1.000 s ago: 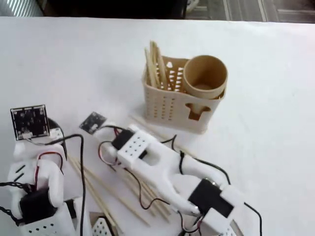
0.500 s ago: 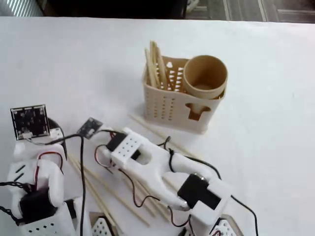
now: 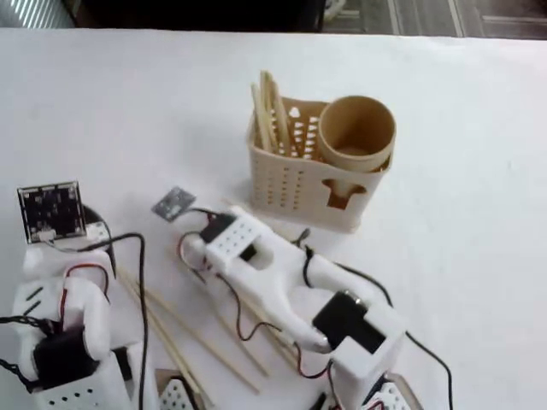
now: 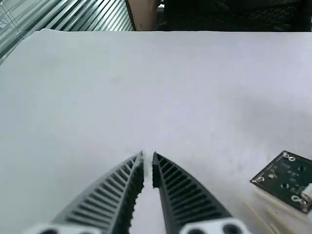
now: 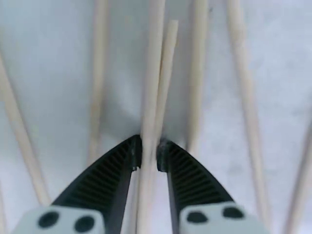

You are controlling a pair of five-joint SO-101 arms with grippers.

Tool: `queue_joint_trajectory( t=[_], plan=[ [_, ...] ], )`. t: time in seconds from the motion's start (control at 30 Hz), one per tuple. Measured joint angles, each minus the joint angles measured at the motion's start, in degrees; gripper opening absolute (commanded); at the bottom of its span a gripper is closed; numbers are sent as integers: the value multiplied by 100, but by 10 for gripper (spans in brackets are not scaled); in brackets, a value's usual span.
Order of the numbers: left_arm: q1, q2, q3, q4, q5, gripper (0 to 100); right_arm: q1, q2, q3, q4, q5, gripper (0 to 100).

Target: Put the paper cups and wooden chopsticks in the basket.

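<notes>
Chopsticks [image 5: 153, 73] between downward-pointing right fingers [image 5: 112, 175]

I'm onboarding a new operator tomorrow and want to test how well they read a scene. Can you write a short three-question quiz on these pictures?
1. True or false: the brown paper cup lies on the white table beside the cream perforated plastic basket.
2. What is pinched between the fingers of the right gripper? A) loose wooden chopsticks B) a cup C) nothing
3. Fill in: the left gripper, its fingers shut, holds ____.

Key: 1 false, the cup stands inside the basket; 2 A; 3 nothing.
</notes>
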Motion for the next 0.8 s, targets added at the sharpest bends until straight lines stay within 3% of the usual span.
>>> queue_joint_trajectory(
  t=[0.5,0.8],
  plan=[
    [0,0,0,0,0,52,589,-2110,88,1160,114,17],
    [0,0,0,0,0,52,809,-3956,79,1301,114,17]
  ],
)
